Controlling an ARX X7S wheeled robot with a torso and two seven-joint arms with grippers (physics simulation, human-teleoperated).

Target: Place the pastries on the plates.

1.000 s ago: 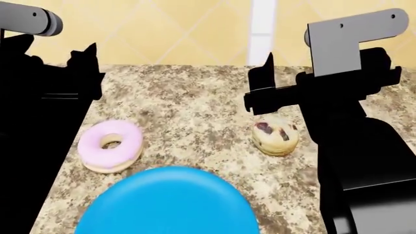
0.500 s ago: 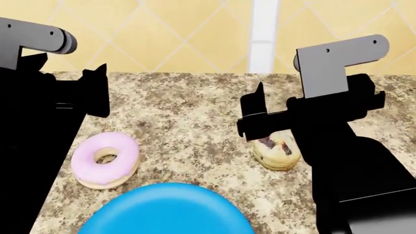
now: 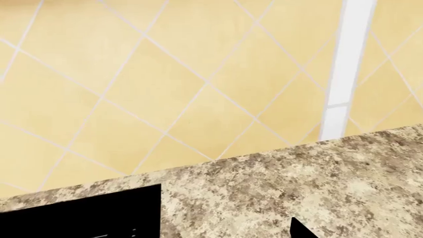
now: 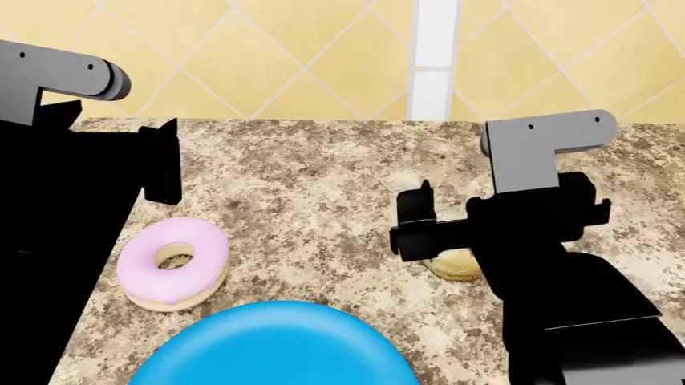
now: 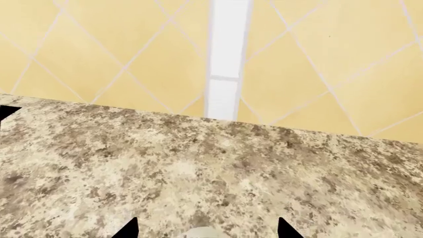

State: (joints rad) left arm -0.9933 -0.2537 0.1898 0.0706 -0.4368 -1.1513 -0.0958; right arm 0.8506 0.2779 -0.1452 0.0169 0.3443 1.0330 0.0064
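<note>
Over muffin (image 4: 454,263), right gripper (image 4: 423,228) has dropped lower.

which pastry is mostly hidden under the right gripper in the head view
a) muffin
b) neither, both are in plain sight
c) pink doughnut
a: the right gripper covers most of the muffin, of which only a pale lower edge shows, while the doughnut lies fully in sight near the blue plate.

Simulated kitchen, speckled granite countertop (image 4: 310,192), yellow diagonal-tiled backsplash (image 4: 268,48)
</note>
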